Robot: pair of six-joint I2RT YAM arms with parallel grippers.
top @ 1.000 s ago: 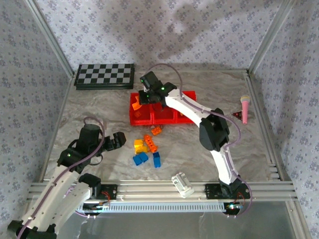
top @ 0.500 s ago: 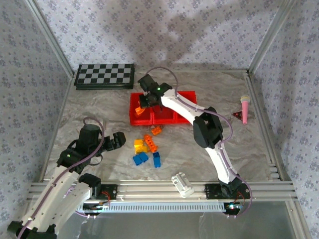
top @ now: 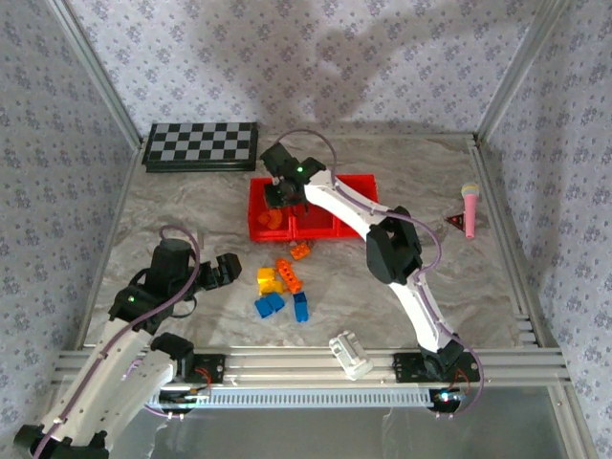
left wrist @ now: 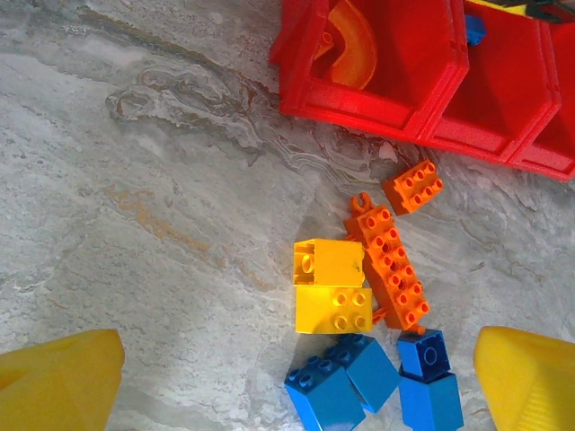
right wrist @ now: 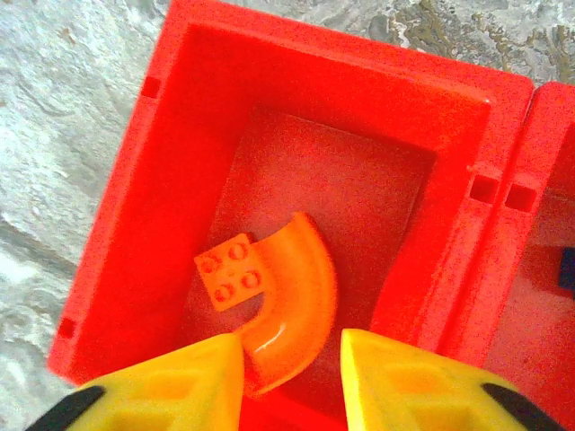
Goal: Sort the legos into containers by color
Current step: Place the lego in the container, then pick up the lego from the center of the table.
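The right hand (right wrist: 292,359), part open and apparently gripping nothing, hangs low over the left bin (right wrist: 180,108) of 3, where an orange curved brick (right wrist: 292,287) lies with 1 end between its fingertips (right wrist: 180,386), so rising crookedly could snag it out.

Red container (right wrist: 180,117), open top, seen from above. Orange curved lego (right wrist: 287,296) lying on its floor, studded square end toward left wall. Right gripper (right wrist: 292,377) at near edge, yellow fingers (right wrist: 180,386) parted, lego's lower tip between them. Second container (right wrist: 548,224) adjoining at right, blue piece (right wrist: 568,274) at frame edge. Grey marbled table (right wrist: 63,108) left and above.
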